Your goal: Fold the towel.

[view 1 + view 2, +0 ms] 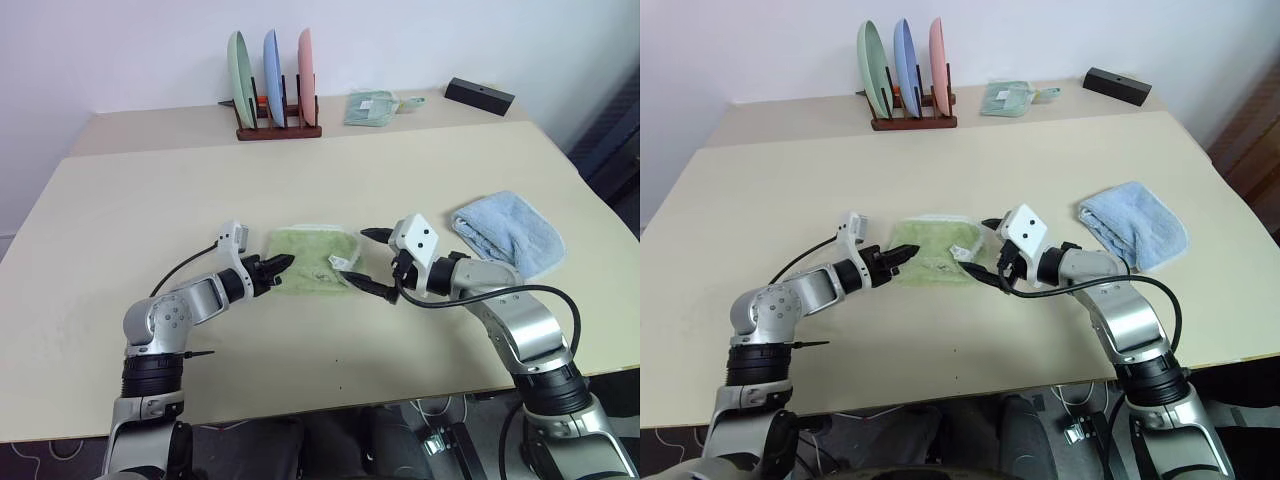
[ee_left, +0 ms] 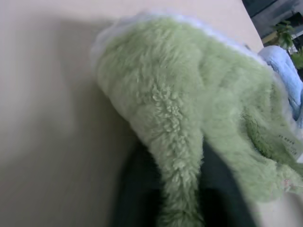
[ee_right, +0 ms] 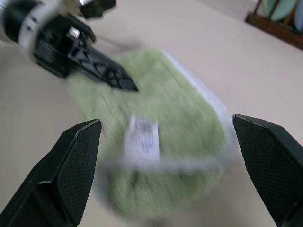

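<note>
One table point(image 1: 150, 200). One light green towel point(image 1: 310, 258) with one white tag point(image 3: 142, 137) on it. One light blue towel point(image 1: 510, 232). One small mint-green folded cloth point(image 1: 372, 107) at the far edge. One wooden plate rack point(image 1: 280, 128) holding three plates: one green plate point(image 1: 240, 68), one blue plate point(image 1: 272, 65), one pink plate point(image 1: 305, 63). One black box point(image 1: 480, 95). Two grippers: one left gripper point(image 1: 283, 263), one right gripper point(image 1: 372, 262). Cloth items total three.
</note>
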Tool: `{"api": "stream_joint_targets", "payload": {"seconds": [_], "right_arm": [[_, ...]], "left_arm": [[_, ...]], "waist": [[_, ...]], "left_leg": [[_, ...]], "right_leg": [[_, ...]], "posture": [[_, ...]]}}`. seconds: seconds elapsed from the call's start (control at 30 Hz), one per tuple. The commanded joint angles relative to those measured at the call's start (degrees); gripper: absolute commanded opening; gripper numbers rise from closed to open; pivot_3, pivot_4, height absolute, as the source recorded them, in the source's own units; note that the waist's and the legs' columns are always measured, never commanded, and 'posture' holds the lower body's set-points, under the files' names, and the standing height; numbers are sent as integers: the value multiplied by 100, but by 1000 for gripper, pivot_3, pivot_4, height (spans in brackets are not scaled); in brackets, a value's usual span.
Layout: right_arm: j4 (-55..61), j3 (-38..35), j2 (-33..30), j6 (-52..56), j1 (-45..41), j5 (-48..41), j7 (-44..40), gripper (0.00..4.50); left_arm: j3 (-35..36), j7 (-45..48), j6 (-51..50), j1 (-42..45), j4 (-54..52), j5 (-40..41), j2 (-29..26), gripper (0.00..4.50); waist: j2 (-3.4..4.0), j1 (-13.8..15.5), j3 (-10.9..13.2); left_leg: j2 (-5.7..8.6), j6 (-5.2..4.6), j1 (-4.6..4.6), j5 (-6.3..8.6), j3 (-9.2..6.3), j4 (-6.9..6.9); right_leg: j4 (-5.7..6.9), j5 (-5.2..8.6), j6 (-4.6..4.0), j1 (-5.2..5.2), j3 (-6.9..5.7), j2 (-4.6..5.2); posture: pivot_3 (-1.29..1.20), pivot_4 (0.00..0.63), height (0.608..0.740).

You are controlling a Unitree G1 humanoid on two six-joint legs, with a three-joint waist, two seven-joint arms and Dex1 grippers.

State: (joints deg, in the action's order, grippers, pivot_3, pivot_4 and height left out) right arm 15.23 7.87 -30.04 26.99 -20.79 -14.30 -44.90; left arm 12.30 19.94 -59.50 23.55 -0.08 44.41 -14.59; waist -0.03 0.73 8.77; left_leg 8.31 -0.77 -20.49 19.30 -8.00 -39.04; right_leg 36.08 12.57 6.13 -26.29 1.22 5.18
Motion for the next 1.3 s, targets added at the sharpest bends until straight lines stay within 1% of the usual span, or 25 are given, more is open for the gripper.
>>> {"api": "stream_joint_targets", "payload": {"seconds": [0.03, 0.13, 0.3, 0.37, 0.47, 0.5, 0.57, 0.67, 0.77, 0.87, 0.97, 1.13, 1.2, 1.27, 1.3], "right_arm": [[218, -93, -3, -169, -58, 0, 53, 4500], [154, -101, -22, -236, -85, 39, 83, 4500], [69, -129, -35, -307, -130, 40, 71, 4500], [50, -121, -34, -337, -134, 46, 65, 4500], [-14, -60, -18, -419, -162, 55, 7, 4500], [-38, -38, -12, -444, -174, 61, -10, 4500], [-124, -1, -4, -507, -223, 80, -50, 4500], [-264, 30, 20, -599, -307, 109, -96, 4500], [-367, 40, 28, -669, -369, 134, -143, 4500], [-418, 56, 34, -728, -378, 166, -168, 4500], [-395, 54, 42, -736, -344, 175, -154, 4500], [-396, 1, 16, -755, -282, 170, -153, 4500], [-491, -37, 9, -792, -294, 175, -156, 4500], [-608, -51, 35, -830, -333, 200, -124, 4500], [-683, -65, 63, -847, -363, 213, -87, 4500]], "left_arm": [[366, -190, 332, -24, -188, 43, 99, 21], [854, -583, 931, -36, -344, -74, 157, 21], [2268, -1365, 1825, -160, -262, 35, -160, 21], [2665, -1624, 2040, -240, -211, 115, -203, 21], [3487, -2104, 2444, -526, 8, 182, -298, 21], [3642, -2267, 2526, -633, 36, 167, -298, 21], [3920, -2571, 2630, -799, -156, 478, -47, 21], [3933, -2682, 2579, -1066, -460, 772, 192, 21], [3827, -2728, 2490, -1271, -734, 1038, 326, 1087], [3814, -2887, 2264, -1514, -953, 1444, 327, 2617], [3764, -2673, 1750, -2174, -1386, 2097, 142, 4100], [3512, -2128, 1345, -3466, -1995, 2455, -183, 4100], [3260, -1690, 1316, -3858, -2359, 2352, -431, 4100], [2689, -1273, 1392, -4090, -2811, 1830, -829, 4100], [2309, -1155, 1512, -4061, -3013, 1455, -1019, 4100]], "waist": [[0, 5, 0], [-3, 2, 2], [-3, -14, 2], [-3, -3, 2], [-3, 12, 2], [-3, 11, 2], [-5, 15, 1], [-11, 74, 1], [-17, 139, -2], [-18, 144, -2], [-18, 108, -2], [-17, 88, -2], [-17, 126, -2], [-18, 176, -2], [-18, 194, -1]], "left_leg": [[0, 0, 0, 0, 0, 0], [0, 0, -1, 0, 0, -3], [-5, 4, 0, 2, 2, 2], [-6, 5, 0, 3, 2, 2], [-5, 5, 0, 3, 2, 0], [-5, 5, 1, 3, 2, -2], [-5, 5, 1, 3, 1, -2], [-4, 5, 0, 3, -1, -8], [-5, 5, 2, 3, -1, -10], [-5, 5, 2, 3, -1, -10], [-6, 5, 3, 3, 1, -6], [-9, 6, 5, 4, 3, 2], [-9, 5, 7, 4, 4, 2], [-9, 6, 7, 4, 4, 0], [-9, 6, 7, 4, 2, -1]], "right_leg": [[0, 0, 0, 0, 0, 0], [-1, 0, 0, 1, 0, 0], [-1, 0, 0, -5, 1, -5], [-1, 0, 0, -5, 0, -6], [-4, 0, 0, 1, 0, -6], [-4, 0, 0, 2, 0, -6], [-4, 0, 0, 3, 0, -6], [-4, 0, 0, 8, 0, -4], [-2, 0, 0, 11, 0, -6], [-2, 0, 0, 10, 2, -5], [-2, 0, 0, 5, 6, -7], [-3, 1, -2, 4, 10, -11], [-3, 1, -3, 7, 11, -11], [-3, 2, -3, 11, 10, -11], [-4, 2, -4, 17, 8, -10]], "posture": [[0, 150, 740], [0, 150, 740], [0, 150, 740], [0, 150, 740], [0, 150, 740], [0, 150, 740], [0, 150, 740], [0, 150, 740], [0, 150, 740], [0, 150, 740], [0, 150, 740], [0, 150, 740], [0, 150, 740], [0, 150, 740], [0, 150, 740]]}}
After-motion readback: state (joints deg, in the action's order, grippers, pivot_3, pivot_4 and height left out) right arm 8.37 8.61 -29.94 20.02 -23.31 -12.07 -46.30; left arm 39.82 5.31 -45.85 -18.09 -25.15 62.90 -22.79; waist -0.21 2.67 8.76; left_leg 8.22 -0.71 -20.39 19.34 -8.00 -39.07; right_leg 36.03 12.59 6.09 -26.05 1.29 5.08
